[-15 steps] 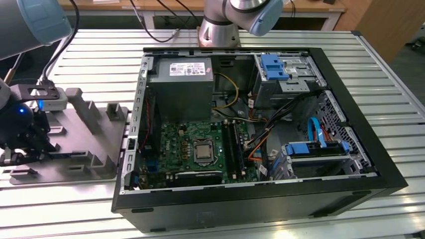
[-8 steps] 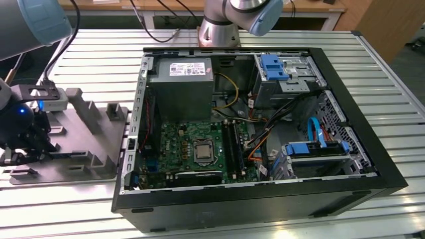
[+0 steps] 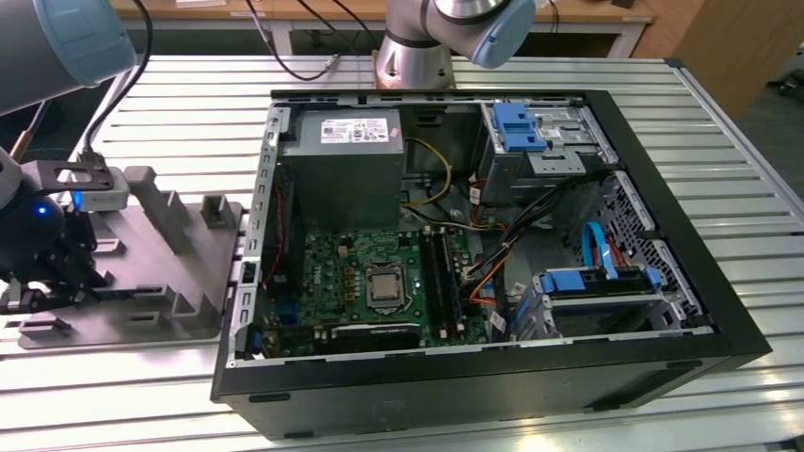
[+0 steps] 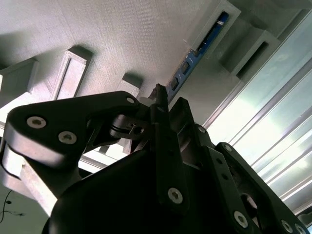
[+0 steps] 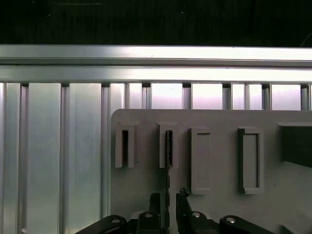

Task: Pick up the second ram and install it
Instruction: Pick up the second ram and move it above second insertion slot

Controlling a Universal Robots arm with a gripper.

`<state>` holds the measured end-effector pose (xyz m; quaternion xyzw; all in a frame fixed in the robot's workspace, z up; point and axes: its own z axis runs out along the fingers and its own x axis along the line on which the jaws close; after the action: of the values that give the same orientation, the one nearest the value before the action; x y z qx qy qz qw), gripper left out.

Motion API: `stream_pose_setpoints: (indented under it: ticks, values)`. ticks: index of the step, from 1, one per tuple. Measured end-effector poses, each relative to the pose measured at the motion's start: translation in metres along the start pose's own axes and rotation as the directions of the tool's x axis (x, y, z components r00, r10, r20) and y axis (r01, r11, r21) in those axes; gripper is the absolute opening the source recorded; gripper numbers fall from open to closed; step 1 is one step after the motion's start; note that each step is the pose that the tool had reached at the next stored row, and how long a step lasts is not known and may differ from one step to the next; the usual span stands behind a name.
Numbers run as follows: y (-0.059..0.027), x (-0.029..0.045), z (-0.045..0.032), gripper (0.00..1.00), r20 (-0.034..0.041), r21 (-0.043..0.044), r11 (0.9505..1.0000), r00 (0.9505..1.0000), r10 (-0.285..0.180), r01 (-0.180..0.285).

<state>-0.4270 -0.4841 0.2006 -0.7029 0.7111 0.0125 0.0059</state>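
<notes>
Grey tray (image 5: 219,122), pincer (image 5: 168,197) straddling second ram (image 4: 197,51), seemingly slotted, mostly hidden

The arm (image 3: 427,38) is a silver-grey tube with pale blue caps on its joints, and a black cable (image 3: 116,99) trails along it. The gripper (image 4: 163,101) is matte black, built of flat, rounded links pinned with silver round-headed screws (image 4: 36,122) and narrowing to 2 slim fingers (image 5: 155,207). In the exterior view, a small blue light (image 3: 45,209) glows on the wrist.
</notes>
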Motion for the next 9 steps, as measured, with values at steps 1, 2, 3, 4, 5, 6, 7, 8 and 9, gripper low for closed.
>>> stream_pose_setpoints:
  ticks: [1, 2, 3, 4, 5, 6, 7, 8, 9]
  values:
    - [0.0, 0.0, 0.0, 0.27, 0.0, 0.0, 1.0, 1.0, 0.0, 0.0]
    - [0.0, 0.0, 0.0, 0.27, 0.0, 0.0, 1.0, 1.0, 0.0, 0.0]
    - [0.0, 0.0, 0.0, 0.27, 0.0, 0.0, 1.0, 1.0, 0.001, -0.001]
    - [0.0, 0.0, 0.0, 0.27, 0.0, 0.0001, 1.0, 1.0, 0.001, -0.001]
    - [0.0, 0.0, 0.0, 0.27, 0.0, 0.0, 1.0, 1.0, 0.001, -0.001]
    - [0.0, 0.0, 0.0, 0.26, 0.0, 0.0001, 1.0, 1.0, 0.001, -0.001]
    - [0.0, 0.0, 0.0, 0.26, 0.0, 0.0001, 1.0, 1.0, 0.001, -0.001]
    - [0.0, 0.0, 0.0, 0.19, 0.0, 0.0001, 1.0, 1.0, 0.002, -0.002]
    - [0.0, 0.0, 0.0, 0.19, 0.0, 0.0001, 1.0, 1.0, 0.002, -0.002]
